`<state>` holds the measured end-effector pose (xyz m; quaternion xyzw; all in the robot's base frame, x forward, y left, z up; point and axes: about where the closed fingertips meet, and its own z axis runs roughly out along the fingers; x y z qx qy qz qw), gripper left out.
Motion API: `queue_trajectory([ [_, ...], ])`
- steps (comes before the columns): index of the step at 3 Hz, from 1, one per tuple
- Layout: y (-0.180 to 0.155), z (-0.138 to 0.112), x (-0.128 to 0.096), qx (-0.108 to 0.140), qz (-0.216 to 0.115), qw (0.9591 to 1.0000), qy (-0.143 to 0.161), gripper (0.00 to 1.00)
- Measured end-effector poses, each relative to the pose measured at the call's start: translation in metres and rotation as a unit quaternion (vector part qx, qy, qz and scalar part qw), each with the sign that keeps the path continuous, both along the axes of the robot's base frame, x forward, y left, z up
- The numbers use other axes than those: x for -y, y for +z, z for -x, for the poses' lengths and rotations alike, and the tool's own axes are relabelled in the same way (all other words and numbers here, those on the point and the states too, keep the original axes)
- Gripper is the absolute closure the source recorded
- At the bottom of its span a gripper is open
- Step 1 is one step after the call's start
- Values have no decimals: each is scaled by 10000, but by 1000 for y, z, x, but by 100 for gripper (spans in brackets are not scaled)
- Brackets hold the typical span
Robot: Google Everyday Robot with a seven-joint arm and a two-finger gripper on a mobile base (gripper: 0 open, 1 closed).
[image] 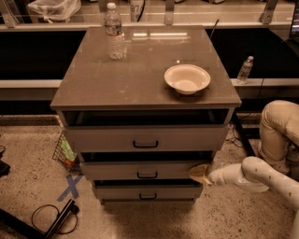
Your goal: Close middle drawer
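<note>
High front view, seemingly near; gripper (200,173) lower-right

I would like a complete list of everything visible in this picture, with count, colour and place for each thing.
cabinet: one, grey-brown top, centre of view
top drawer: one, grey, partly open
middle drawer: one, grey, black handle, second from top
bottom drawer: one, grey, lowest
water bottle: one, clear, back left of cabinet top
bowl: one, white, right side of cabinet top
second bottle: one, clear, ledge at right
plastic bag: one, pale, far back left
tape cross: one, blue, floor left of cabinet
cable: one, black, floor lower left
arm: one, white, lower right
gripper: one, pale, at right end of middle drawer's front
</note>
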<state>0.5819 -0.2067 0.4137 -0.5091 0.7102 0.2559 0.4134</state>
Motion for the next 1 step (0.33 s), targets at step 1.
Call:
queue_trajectory([
  [1,0,0,0,0,0,10000,1,100],
])
